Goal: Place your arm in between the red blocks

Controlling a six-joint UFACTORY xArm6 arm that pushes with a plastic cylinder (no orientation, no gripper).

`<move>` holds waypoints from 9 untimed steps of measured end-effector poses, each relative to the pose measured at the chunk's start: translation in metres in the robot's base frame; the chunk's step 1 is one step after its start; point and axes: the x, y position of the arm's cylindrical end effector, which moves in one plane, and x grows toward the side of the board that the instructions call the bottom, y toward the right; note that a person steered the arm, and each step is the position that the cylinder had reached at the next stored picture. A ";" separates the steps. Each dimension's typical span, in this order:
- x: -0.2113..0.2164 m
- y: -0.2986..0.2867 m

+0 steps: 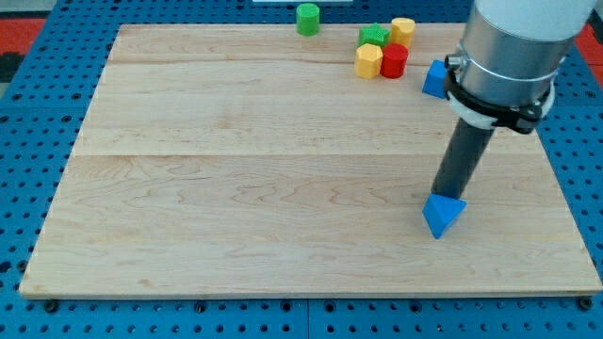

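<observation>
Wooden board (236, 188), my tip (441, 195) touching blue triangle (443, 216) (unlabelled)

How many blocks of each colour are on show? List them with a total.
Green: 2, cylinder and star-like block
Yellow: 2, and
Red: 1, cylinder
Blue: 2, and, the latter at my tip
Total: 7

Green cylinder (307, 18), blue triangle (443, 216) on board (236, 169)
</observation>
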 end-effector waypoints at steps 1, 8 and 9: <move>-0.030 0.063; -0.208 -0.022; -0.228 -0.011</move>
